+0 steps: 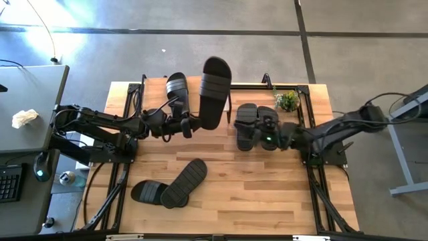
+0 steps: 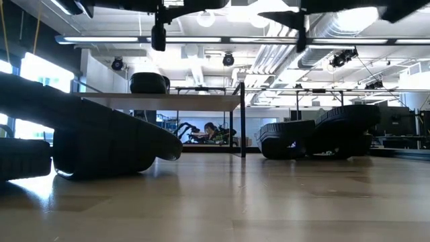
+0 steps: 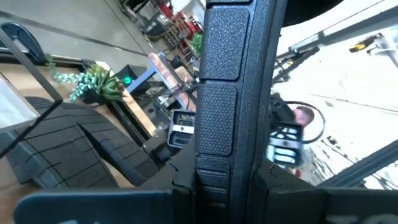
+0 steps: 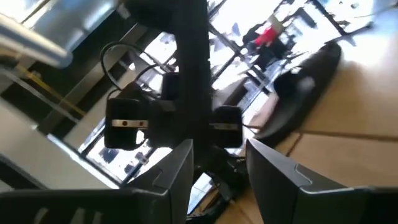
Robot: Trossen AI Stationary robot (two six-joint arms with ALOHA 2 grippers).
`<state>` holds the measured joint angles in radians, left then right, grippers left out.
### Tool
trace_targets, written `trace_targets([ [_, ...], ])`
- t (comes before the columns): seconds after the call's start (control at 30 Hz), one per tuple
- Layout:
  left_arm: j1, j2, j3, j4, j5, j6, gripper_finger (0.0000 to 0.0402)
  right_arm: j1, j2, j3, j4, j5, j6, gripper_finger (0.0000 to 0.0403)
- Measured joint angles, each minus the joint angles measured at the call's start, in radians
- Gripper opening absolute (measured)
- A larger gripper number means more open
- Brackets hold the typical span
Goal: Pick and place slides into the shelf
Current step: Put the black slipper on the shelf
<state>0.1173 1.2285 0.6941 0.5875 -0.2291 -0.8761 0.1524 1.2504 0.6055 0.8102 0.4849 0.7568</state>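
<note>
Black slide (image 1: 215,90) hangs clamped in the left gripper (image 1: 190,125) above the shelf (image 1: 249,87); the right gripper (image 1: 273,138) moves high above the paired slides (image 1: 255,125), jaws parted.

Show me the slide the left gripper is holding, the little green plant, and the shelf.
held slide (image 1: 215,87), high view, ridged sole.
green plant (image 1: 287,100), high view, leaves.
shelf (image 2: 168,101), low view, top board's front edge.

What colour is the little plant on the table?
Green. The little plant shows best in the high view, at the table's far edge.
</note>
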Motion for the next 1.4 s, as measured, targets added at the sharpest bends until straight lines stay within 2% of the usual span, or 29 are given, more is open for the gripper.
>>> trace_targets([
  [0.3, 0.0, -0.002, -0.002, 0.019, -0.034, 0.0, 0.0057, -0.125, 0.154, 0.198, -0.082, -0.216, -0.023, 0.0138],
  [0.57, -0.002, 0.0, 0.0, 0.017, -0.041, 0.0, 0.0057, -0.133, 0.172, 0.231, -0.097, -0.283, -0.043, 0.0138],
  [1.13, 0.0, 0.0, 0.0, 0.018, -0.048, 0.0, 0.0058, -0.147, 0.17, 0.231, -0.088, -0.256, -0.012, 0.0137],
  [1.4, 0.0, 0.0, 0.0, 0.016, -0.049, 0.0, 0.0058, -0.174, 0.17, 0.231, -0.088, -0.287, 0.006, 0.0114],
])
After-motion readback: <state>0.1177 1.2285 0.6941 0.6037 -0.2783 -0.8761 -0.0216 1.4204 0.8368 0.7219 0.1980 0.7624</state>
